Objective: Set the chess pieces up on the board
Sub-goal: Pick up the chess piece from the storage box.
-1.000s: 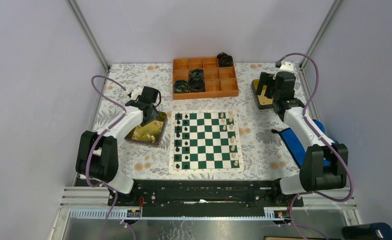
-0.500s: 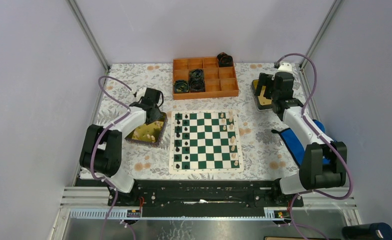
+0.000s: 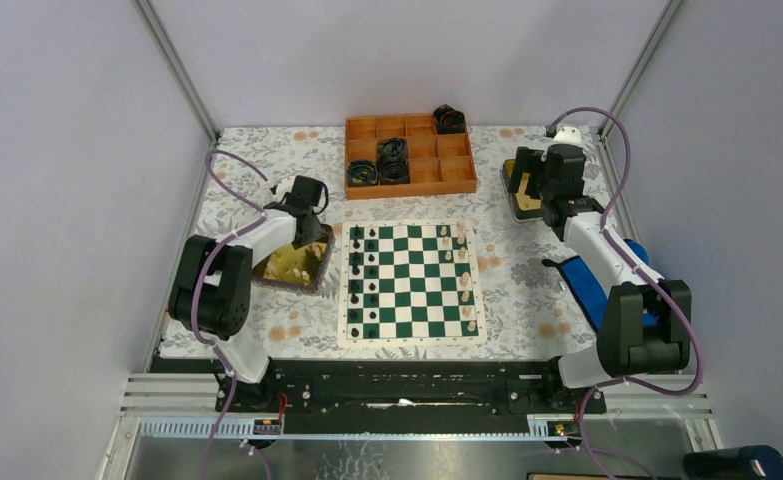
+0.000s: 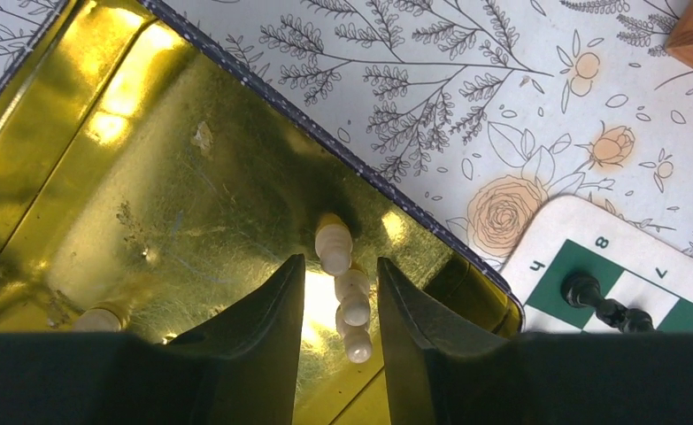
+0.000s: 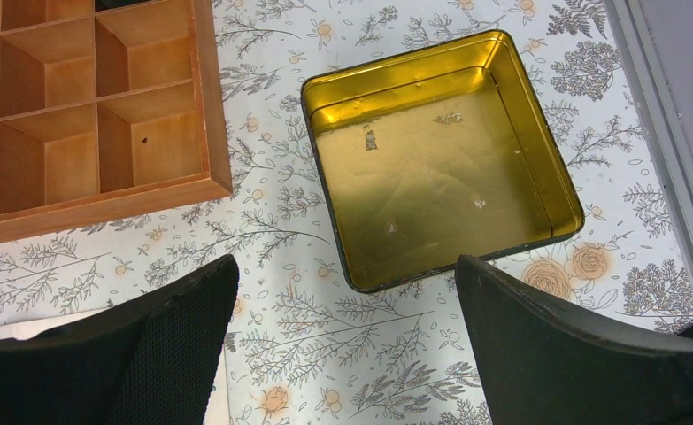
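**Left wrist view.** My left gripper (image 4: pixel 338 266) sits inside the gold-lined tin (image 4: pixel 103 115), at nine o'clock of the board (image 3: pixel 412 340). Its jaws are half-open astride a cream piece (image 4: pixel 342 288), which lies flat and lengthwise between them, suited to a side pinch. I see no contact. My right gripper (image 5: pixel 344 270) hovers wide open and empty over the second tin (image 5: pixel 431 168), at two o'clock.

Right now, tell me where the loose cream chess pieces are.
Left wrist view: the cream chess pieces lie in the gold tin left of the board, straddled by the left end effector.
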